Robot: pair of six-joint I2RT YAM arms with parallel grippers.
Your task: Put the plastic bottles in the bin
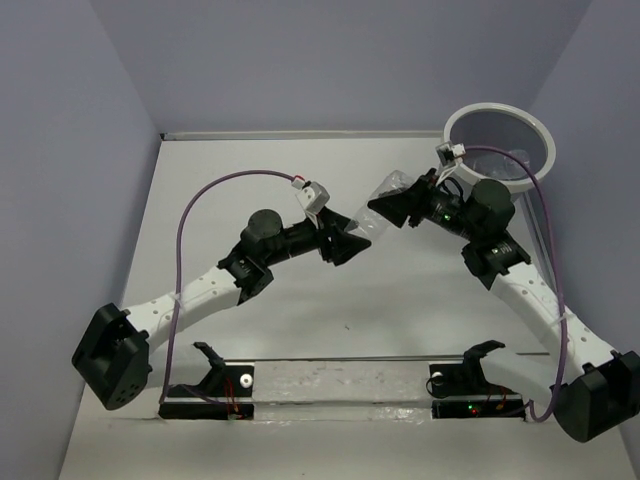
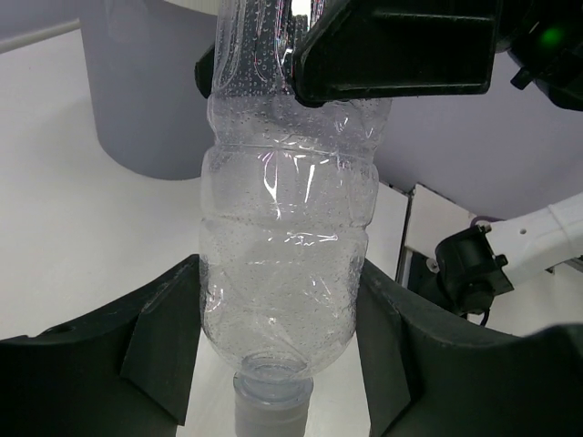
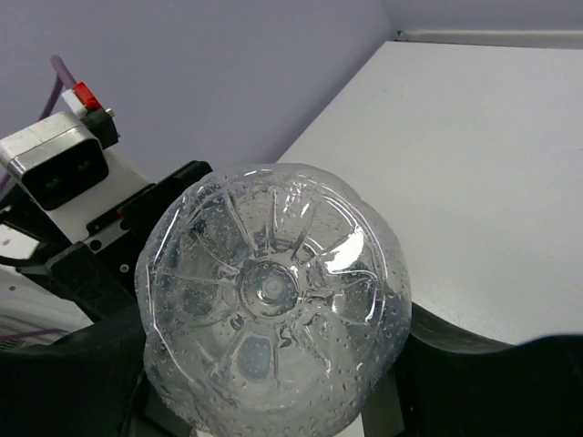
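Note:
A plain clear plastic bottle (image 1: 368,222) hangs in the air between my two grippers, above the middle of the table. My left gripper (image 1: 352,238) is shut on its shoulder just above the white cap (image 2: 271,414), with both fingers against its sides in the left wrist view (image 2: 278,273). My right gripper (image 1: 392,205) is shut on the bottle's base end. That base (image 3: 273,291) faces the right wrist camera between the right gripper's (image 3: 273,364) dark jaws. The grey bin with a white rim (image 1: 498,104) stands at the far right corner, behind the right arm. Another clear bottle shows inside the bin.
The bin's grey wall (image 2: 146,109) rises at the upper left of the left wrist view. Lilac walls close the table on the left, back and right. Two black mounts (image 1: 215,370) (image 1: 470,370) sit on a shiny strip at the near edge. Purple cables arch over both arms.

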